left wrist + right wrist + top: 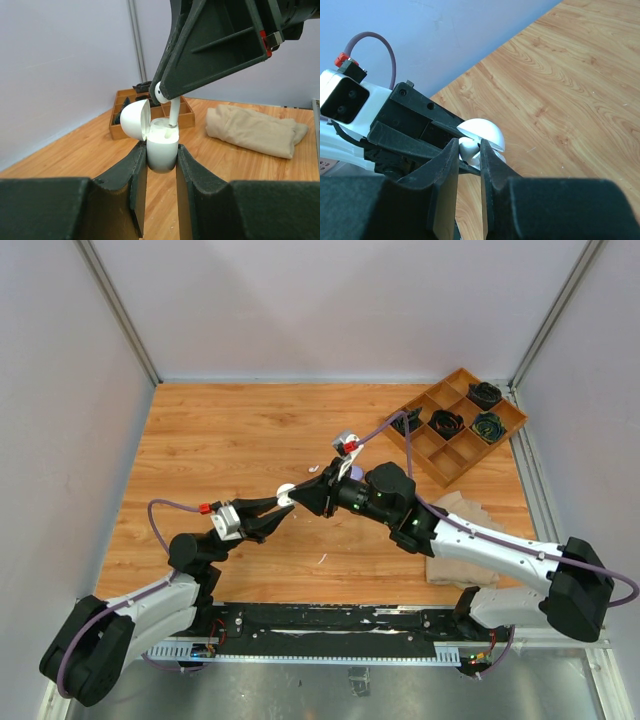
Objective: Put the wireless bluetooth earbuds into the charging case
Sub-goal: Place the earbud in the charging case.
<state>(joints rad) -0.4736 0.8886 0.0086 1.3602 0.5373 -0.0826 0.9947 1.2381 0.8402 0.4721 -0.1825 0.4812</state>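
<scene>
Earbud [173,111], judged light and slippery, is pinched at its head by the right gripper [469,149], with the charging case [162,157] clamped by the left gripper [161,148].

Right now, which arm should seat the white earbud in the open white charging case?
Right. The right gripper pinches the white stemmed earbud, its stem tip at the open white charging case, which the left gripper clamps upright.
</scene>
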